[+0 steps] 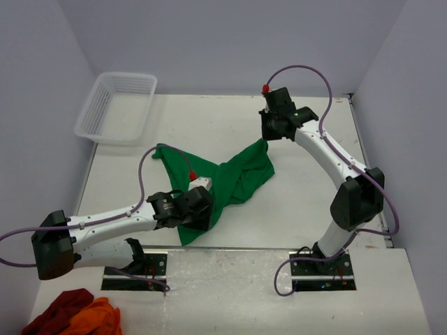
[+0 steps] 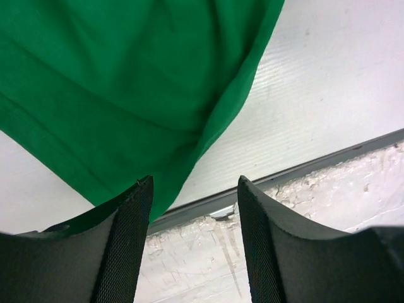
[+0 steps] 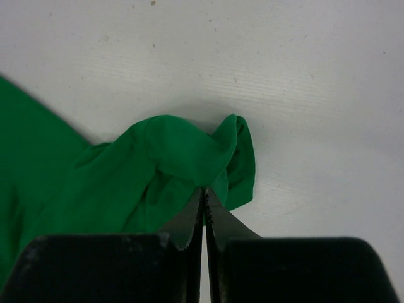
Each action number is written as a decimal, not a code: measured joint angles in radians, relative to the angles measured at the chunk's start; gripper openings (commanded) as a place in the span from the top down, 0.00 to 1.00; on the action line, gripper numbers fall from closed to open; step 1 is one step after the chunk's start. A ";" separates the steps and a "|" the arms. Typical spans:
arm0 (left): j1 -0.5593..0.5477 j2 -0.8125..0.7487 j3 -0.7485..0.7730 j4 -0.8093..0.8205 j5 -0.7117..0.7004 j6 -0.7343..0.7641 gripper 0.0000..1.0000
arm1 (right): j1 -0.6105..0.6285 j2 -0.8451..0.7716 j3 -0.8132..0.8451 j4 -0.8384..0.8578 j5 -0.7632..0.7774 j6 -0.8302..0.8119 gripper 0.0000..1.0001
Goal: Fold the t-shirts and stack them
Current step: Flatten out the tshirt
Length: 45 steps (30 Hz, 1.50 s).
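The surface (image 1: 307, 202) is a white board boxed in by pale walls, and the green shirt (image 1: 237, 178) lies near its middle, closer to my side, in a crumpled diagonal sprawl. One pointed corner reaches toward the far left. Another runs down to the near edge.

By my reading, the task has hardly begun. The shirt is bunched and twisted, I see no clean fold anywhere, and it hasn't been spread flat. Flattening, folding and placing are all left to do.

The right pincer (image 3: 204, 192) is shut tight at the shirt's far right corner. A puckered lump of green sits right at its tips, so it looks to be pinching that corner. The left pincer (image 2: 194, 189) stands wide with nothing between its jaws. It hangs over the near edge of the surface, and the shirt's hem runs just past its left finger. From here I can't tell whether that finger touches the cloth.

An empty white mesh basket (image 1: 117, 106) sits at the far left corner, close beside the shirt. Dark red and orange cloths (image 1: 70, 314) are heaped at the near left, off the working board, behind the left arm's base. Nothing blocks the shirt itself. The main hindrance, I think, is its own tangle and how near it lies to the front edge.
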 measured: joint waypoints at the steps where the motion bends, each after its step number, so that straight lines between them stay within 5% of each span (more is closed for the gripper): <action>1: -0.010 0.008 -0.006 0.005 -0.002 -0.012 0.43 | 0.000 -0.001 -0.002 0.004 -0.008 0.000 1.00; 19: -0.060 0.125 -0.071 0.068 -0.022 -0.082 0.44 | -0.002 -0.051 -0.045 0.025 -0.045 0.000 1.00; 25: -0.060 0.129 -0.125 0.083 -0.006 -0.104 0.63 | -0.003 -0.056 -0.051 0.028 -0.049 0.000 1.00; 31: -0.060 0.114 -0.141 0.098 0.003 -0.126 1.00 | -0.003 -0.056 -0.053 0.032 -0.050 0.000 1.00; 45: -0.079 0.021 -0.106 0.039 -0.031 -0.127 1.00 | -0.003 -0.072 -0.059 0.035 -0.038 0.006 1.00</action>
